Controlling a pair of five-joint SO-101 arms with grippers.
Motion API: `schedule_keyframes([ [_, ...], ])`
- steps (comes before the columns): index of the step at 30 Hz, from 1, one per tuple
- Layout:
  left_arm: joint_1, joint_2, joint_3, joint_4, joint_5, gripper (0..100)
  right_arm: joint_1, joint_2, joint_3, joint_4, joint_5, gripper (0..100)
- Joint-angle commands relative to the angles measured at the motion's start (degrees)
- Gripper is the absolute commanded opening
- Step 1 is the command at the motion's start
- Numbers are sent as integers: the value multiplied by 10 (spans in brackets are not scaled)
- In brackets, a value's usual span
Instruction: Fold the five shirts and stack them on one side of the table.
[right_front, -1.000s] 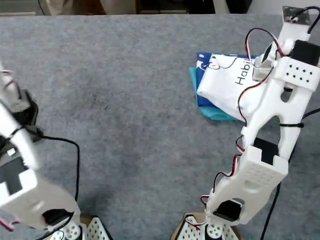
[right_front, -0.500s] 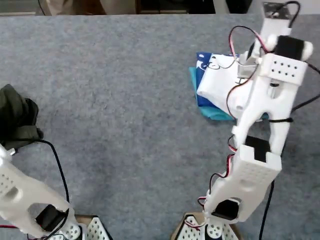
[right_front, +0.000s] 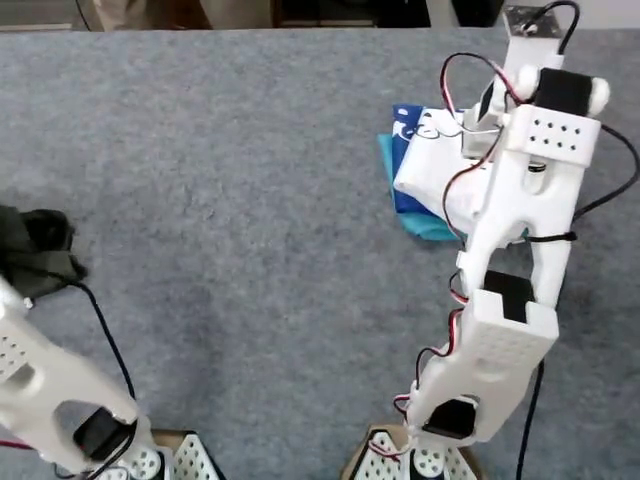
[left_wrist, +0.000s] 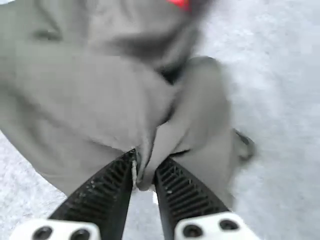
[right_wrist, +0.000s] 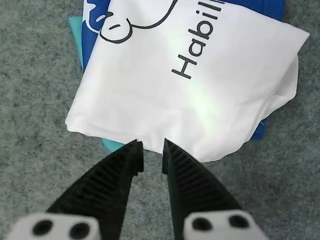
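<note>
Left gripper (left_wrist: 145, 175) clamped on the crumpled dark shirt (right_front: 30, 245), near left; we judge a new fold beginning, next needing it spread flat. Farther off, right gripper (right_wrist: 152, 156), jaws slightly apart and empty, hangs over the folded stack (right_front: 425, 178); its arm now reaches farther across than before.

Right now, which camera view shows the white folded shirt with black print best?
The right wrist view: the white folded shirt lies nearly whole just beyond the right tool, atop a blue shirt. In the high view the right arm covers most of it. The left wrist view faces a crumpled dark grey shirt.
</note>
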Motion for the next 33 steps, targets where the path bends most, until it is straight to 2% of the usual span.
schedule_keyframes([
  [1,48,-89,-69,34,30,18,-13,-32,-28,6,-6,77],
  [4,95,-189,-13,34,40,18,-15,-32,-28,6,-6,77],
  [8,215,-385,227,34,40,18,-16,-32,-28,6,-6,77],
  [12,440,-626,518,23,37,18,-16,-33,-28,6,-6,77],
  [16,692,-831,716,-61,42,18,-16,-33,-28,6,-6,77],
  [18,771,-906,777,-83,55,24,-16,-33,-28,6,-6,77],
  [19,782,-924,799,-84,65,54,-16,-33,-28,6,-6,77],
  [21,767,-937,827,-76,78,171,-16,-33,-28,6,-6,79],
  [23,709,-938,825,-51,108,264,-17,-33,-28,6,-6,80],
  [26,585,-938,796,-40,112,275,-43,-33,-25,7,-6,80],
  [28,469,-938,789,-51,101,275,-76,-33,-27,10,-5,81],
  [30,317,-937,802,-84,101,275,-122,-33,-27,11,-4,81],
  [33,118,-913,889,-187,104,275,-212,-33,-27,11,-4,81],
])
